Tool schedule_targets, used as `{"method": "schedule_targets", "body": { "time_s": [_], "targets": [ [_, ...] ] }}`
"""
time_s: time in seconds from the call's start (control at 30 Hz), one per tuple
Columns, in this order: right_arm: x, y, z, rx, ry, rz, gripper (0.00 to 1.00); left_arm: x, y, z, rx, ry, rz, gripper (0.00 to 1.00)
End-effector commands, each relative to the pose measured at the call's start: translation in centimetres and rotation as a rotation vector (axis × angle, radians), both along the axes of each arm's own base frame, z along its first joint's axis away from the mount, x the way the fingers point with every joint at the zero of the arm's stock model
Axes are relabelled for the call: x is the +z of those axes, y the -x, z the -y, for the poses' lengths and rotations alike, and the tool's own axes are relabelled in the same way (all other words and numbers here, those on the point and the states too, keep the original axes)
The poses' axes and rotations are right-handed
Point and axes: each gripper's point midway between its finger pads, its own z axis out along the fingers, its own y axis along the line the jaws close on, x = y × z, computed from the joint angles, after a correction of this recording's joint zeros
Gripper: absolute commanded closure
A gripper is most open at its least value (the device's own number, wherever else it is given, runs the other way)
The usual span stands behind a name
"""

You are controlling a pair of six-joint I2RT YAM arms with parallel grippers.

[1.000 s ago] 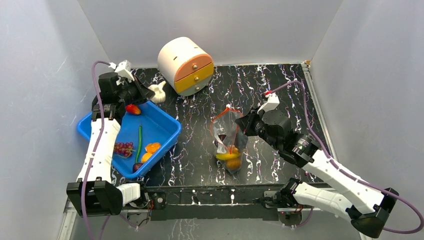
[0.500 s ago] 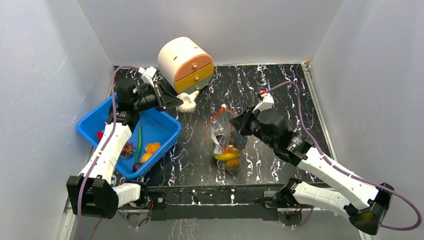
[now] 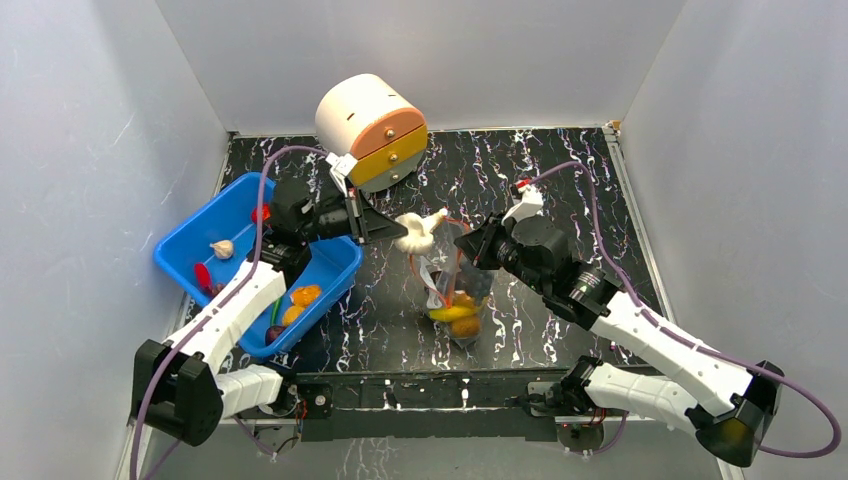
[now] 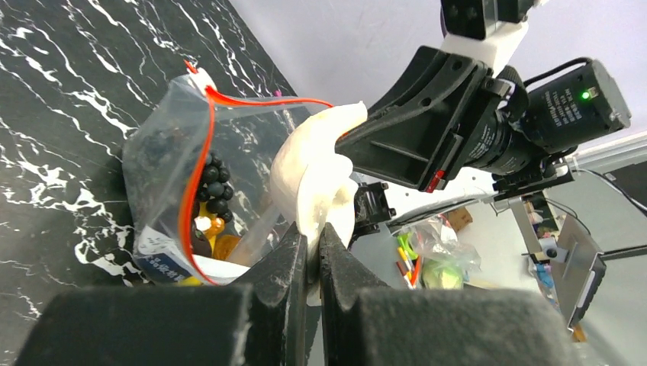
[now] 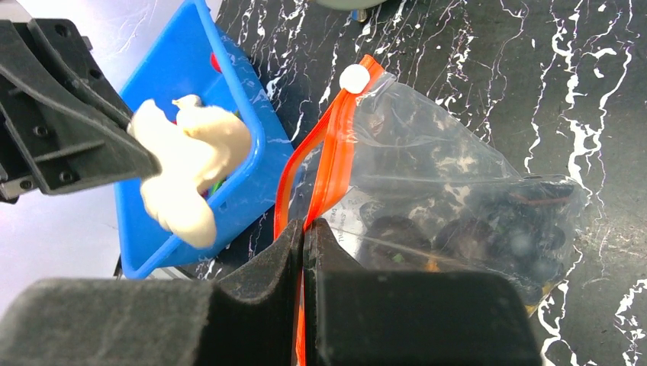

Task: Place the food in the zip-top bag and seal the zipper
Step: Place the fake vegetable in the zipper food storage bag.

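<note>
Top external: banana point(image 3: 455, 313) in zip-top bag point(image 3: 478, 290), garlic point(image 3: 221, 249) in bin point(image 3: 322, 262)

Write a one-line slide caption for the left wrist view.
Left hand holds white garlic near the open zip-top bag.

Tally of what shows
bag point(image 3: 478, 288): one; bin point(image 3: 190, 232): one; drawer unit point(image 3: 370, 125): one; garlic point(image 3: 415, 232) point(image 3: 221, 248): two; red pieces point(image 3: 262, 213) point(image 3: 203, 272): two; orange pieces point(image 3: 305, 294) point(image 3: 292, 313) in bin: two; banana point(image 3: 452, 313): one.

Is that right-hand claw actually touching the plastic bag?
Touching. The right wrist view shows the right end effector pinched shut on the bag's red-orange zipper, with no gap between them.
</note>
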Motion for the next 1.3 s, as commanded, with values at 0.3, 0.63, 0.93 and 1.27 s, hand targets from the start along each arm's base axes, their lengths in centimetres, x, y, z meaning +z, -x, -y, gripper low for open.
{"method": "schedule_targets", "body": {
  "time_s": [0.3,0.63,0.93,1.27],
  "targets": [
    [4.0,-0.9,-1.4,0.011,-0.091,0.076,1.0,-5.3,0.1,1.8,0.009,-0.176,-0.047,1.0],
    [4.2,-1.0,-2.6,0.051,-0.11,0.077,1.0,-7.2,-0.2,2.3,0.029,-0.269,-0.104,1.0],
    [5.1,-0.6,-3.6,0.114,-0.125,0.092,1.0,-6.6,-0.5,3.8,0.057,-0.264,-0.095,1.0],
    [5.1,0.0,-4.1,0.171,-0.103,0.103,1.0,-5.9,0.4,5.4,0.041,-0.233,-0.116,0.66]
  ]
}}
